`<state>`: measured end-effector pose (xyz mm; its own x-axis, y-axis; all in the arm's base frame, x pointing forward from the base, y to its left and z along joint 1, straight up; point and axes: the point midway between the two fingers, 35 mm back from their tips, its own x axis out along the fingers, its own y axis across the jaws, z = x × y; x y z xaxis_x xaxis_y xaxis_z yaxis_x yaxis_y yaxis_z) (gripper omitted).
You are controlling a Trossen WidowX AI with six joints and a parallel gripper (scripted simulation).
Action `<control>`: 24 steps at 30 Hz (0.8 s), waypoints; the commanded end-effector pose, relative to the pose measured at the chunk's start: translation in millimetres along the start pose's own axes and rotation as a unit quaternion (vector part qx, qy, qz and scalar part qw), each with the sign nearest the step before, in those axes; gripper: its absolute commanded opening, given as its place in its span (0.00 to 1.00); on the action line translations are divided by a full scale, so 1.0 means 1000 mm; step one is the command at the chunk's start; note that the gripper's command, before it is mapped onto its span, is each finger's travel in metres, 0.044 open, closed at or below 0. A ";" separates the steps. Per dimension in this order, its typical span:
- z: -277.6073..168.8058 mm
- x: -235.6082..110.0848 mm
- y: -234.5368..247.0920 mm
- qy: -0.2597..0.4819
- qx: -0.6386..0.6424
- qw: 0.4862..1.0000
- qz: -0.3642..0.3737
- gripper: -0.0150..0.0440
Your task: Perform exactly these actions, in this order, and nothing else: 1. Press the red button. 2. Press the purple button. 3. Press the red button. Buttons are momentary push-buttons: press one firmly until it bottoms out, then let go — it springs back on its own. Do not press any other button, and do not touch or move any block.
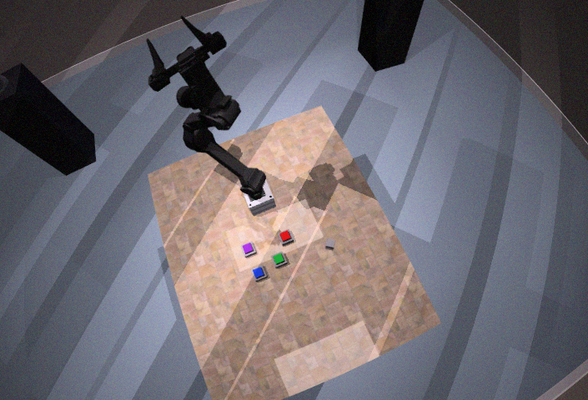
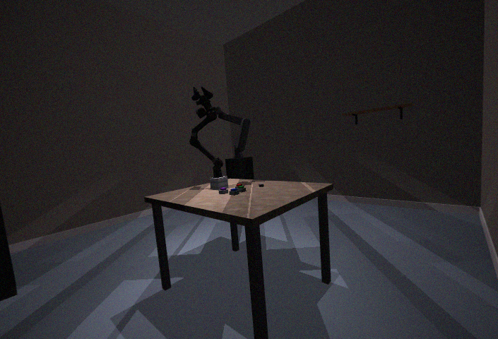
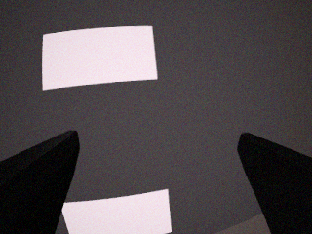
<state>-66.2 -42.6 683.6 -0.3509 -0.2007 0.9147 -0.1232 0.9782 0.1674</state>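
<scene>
While my gripper point(image 1: 175, 39) points at the ceiling, its fingers spread wide and holding nothing, the red button point(image 1: 284, 236) waits far below on the bench point(image 1: 398, 302), with the purple button point(image 1: 248, 248) just beside it.

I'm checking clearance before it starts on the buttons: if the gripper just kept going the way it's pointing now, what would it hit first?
Nothing on the table. The gripper is raised, open and empty, pointing up and away from the buttons. The wrist view shows only a dark surface with two bright panels ahead, probably the ceiling; how far off is unclear.
</scene>
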 end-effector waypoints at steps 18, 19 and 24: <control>-0.215 -0.188 0.129 0.462 0.071 0.854 0.230 0.93; -0.224 -0.204 0.131 0.488 0.072 0.838 0.235 0.93; -0.255 -0.288 0.133 0.610 0.075 0.748 0.251 0.93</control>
<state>216.5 147.1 582.1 0.5889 0.4432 0.6758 -0.3455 0.8940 -0.2853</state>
